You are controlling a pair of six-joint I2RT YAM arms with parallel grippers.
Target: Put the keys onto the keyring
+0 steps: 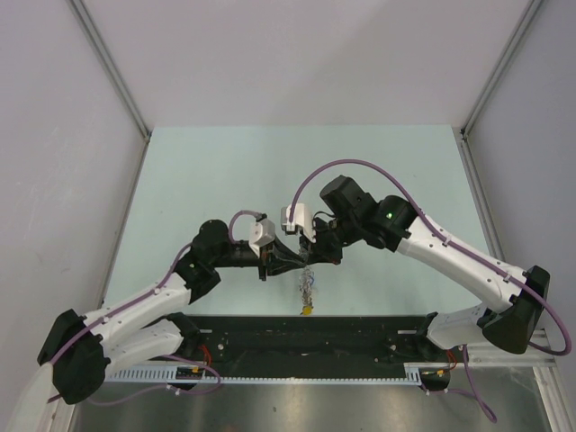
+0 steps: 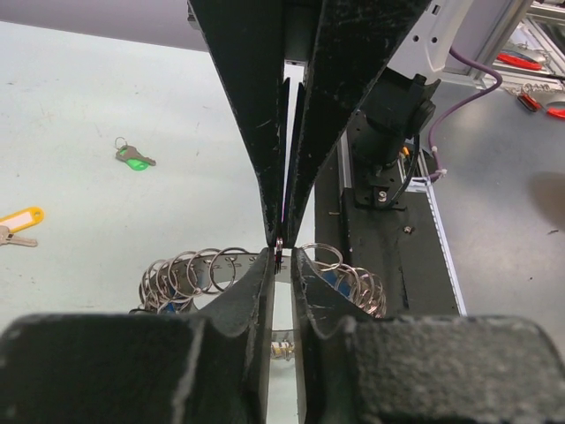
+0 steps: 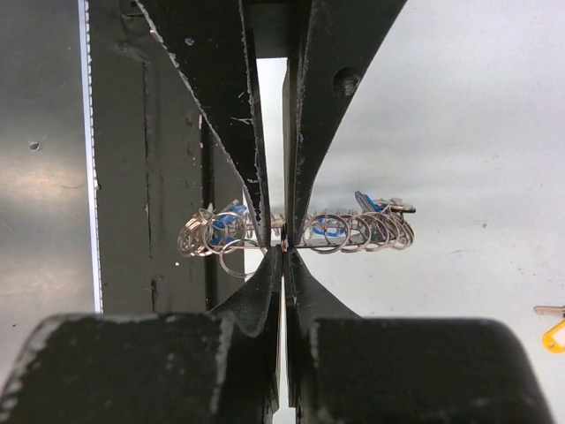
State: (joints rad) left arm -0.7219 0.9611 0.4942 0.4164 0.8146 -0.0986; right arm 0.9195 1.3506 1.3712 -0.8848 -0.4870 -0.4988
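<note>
Pale mint tabletop, smooth and matte, boxed in by plain grey walls, and both arms are nose to nose at the middle of it! Between them hangs the keyring, a bristling wreath of thin wire loops and grey metal keys with a few blue plastic heads tucked in, strung out sideways at fingertip height. From overhead it sits just beyond the black rail at the near edge, with a spot of yellow at its nearer end. Right gripper: its two black, rough-grained wedge fingers are pressed together, tips pinched on the ring's wire, so that is a firm bite. Left gripper meets it tip to tip from the other side, its tapered fingers drawn close with a slim slit of light between them; the wire runs right at the tips, but whether they actually clamp it I cannot tell. Out on the bare table, well apart from the action, lies the green key, a small silver blade with a rounded green head, and further over the yellow key, with an oblong orange-yellow tag, flat at the frame's edge. Purple cable arcs glossy over the right arm.
</note>
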